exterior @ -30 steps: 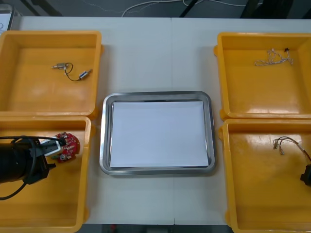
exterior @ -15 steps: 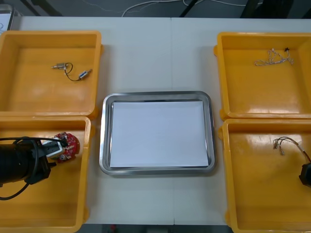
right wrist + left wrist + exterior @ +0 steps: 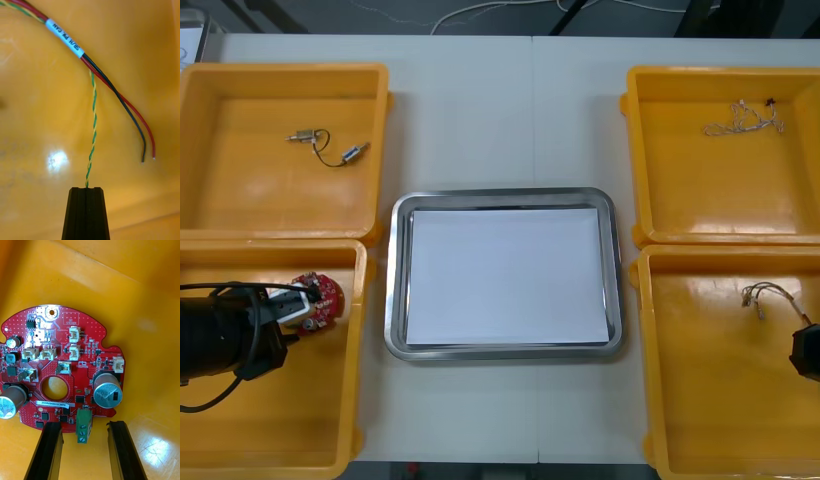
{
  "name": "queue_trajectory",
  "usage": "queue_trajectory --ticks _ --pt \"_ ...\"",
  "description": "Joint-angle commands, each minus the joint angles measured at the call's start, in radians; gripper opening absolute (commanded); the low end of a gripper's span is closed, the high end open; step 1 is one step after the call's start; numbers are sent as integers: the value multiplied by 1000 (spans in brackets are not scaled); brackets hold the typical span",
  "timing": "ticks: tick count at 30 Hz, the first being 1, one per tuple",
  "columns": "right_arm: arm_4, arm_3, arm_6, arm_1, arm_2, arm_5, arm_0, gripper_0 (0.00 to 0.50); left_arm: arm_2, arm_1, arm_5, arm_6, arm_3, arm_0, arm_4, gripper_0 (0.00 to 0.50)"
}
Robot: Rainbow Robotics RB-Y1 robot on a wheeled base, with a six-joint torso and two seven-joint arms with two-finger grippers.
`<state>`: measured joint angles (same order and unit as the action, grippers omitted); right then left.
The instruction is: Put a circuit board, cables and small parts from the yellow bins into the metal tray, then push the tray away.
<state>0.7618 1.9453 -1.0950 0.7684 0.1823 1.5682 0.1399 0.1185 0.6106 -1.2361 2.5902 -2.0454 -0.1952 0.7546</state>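
Observation:
A round red circuit board [image 3: 320, 293] lies in the near-left yellow bin [image 3: 240, 420]. My left gripper [image 3: 295, 305] reaches in over the board's near edge. In the left wrist view the circuit board [image 3: 63, 348] has a green connector at its edge, and my left gripper [image 3: 85, 427] stands open astride that connector with a small gap on each side. My right gripper [image 3: 800, 348] is in the near-right bin [image 3: 720, 400], beside the red and yellow cable [image 3: 770, 295]. In the right wrist view my right gripper [image 3: 86, 189] is shut on the cable's [image 3: 93, 127] twisted strand. The metal tray [image 3: 502, 197] is between the bins, white inside.
The far-left bin [image 3: 220, 200] holds small metal parts joined by a black cable [image 3: 328, 148]. A thin pale cable [image 3: 743, 122] lies in the far-right bin [image 3: 680, 200]. Bare table runs beyond the tray's far rim.
My left gripper's fingers have drawn closer together around the board's edge. My right gripper has shut on the cable strand and shifted slightly farther into view.

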Motion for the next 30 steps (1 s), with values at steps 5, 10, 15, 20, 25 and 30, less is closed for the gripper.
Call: queue_trajectory --ticks 5,10,15,20,25,30 --pt "25 109 49 -58 58 111 -13 0 -16 -37 7 76 -7 11 0 189" --pt "27 161 63 -112 83 187 -11 0 -22 -38 14 74 -7 11 -9 0" --pt "27 222 86 -156 89 222 12 0 -25 -40 14 74 -7 10 -11 0" --pt "27 265 101 -189 89 223 43 0 -23 -38 10 71 -13 10 0 0" --pt "28 307 110 -224 89 222 89 0 21 -37 -57 51 -50 10 25 0" --pt "31 333 115 -242 88 216 125 0 29 -17 -65 44 -55 6 40 0"
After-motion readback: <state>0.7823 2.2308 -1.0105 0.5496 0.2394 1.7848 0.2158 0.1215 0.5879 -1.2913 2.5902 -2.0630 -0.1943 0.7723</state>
